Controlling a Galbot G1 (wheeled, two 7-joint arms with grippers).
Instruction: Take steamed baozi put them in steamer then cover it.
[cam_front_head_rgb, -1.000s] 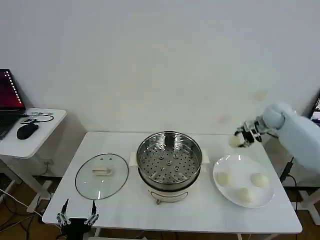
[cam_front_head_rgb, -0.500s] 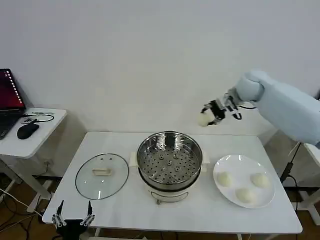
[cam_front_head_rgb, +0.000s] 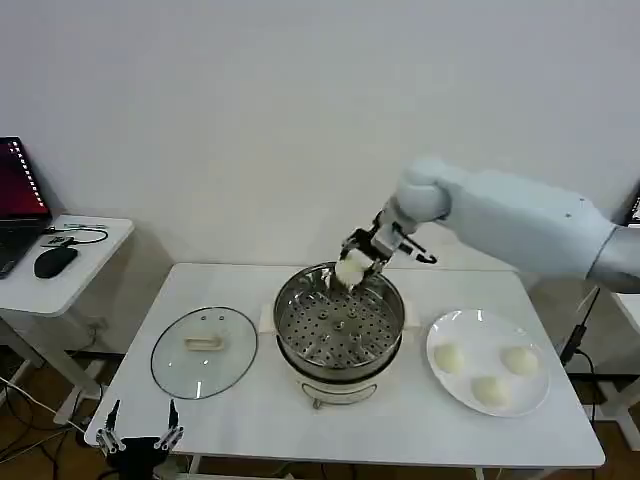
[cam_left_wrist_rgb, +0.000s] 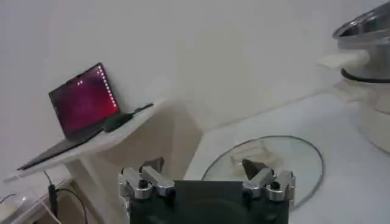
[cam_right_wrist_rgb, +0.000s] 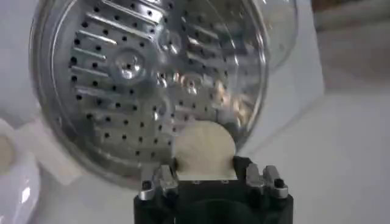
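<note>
3 baozi (cam_front_head_rgb: 487, 372) lie on the white plate (cam_front_head_rgb: 452, 329) at the right end of the surface (cam_front_head_rgb: 240, 412), and the 4th bun (cam_front_head_rgb: 350, 270) is clamped in the right gripper (cam_front_head_rgb: 356, 263), which hangs over the far rim of the steamer (cam_front_head_rgb: 339, 322). From the right wrist view the bun (cam_right_wrist_rgb: 204, 148) sits between the jaws, closed onto its sides, with the perforated tray (cam_right_wrist_rgb: 131, 73) of the steamer directly beyond it. That placement looks deliberate: held above the open pot, the bun can be lowered onto bare tray rather than dropped against the steel wall.

The steamer stands in the middle of the surface, between plate and cover (cam_front_head_rgb: 204, 351), so each side has its own supply close at hand. The cover rests flat beside the steamer on the left, handle up, apart from the pot, leaving the mouth open for loading.

The left gripper (cam_front_head_rgb: 137, 441) waits raised at the near left edge of the surface, jaws spread wide and holding nothing, just short of the cover (cam_left_wrist_rgb: 263, 165). My judgement is that it is parked there to take the cover once all 4 buns are in.
</note>
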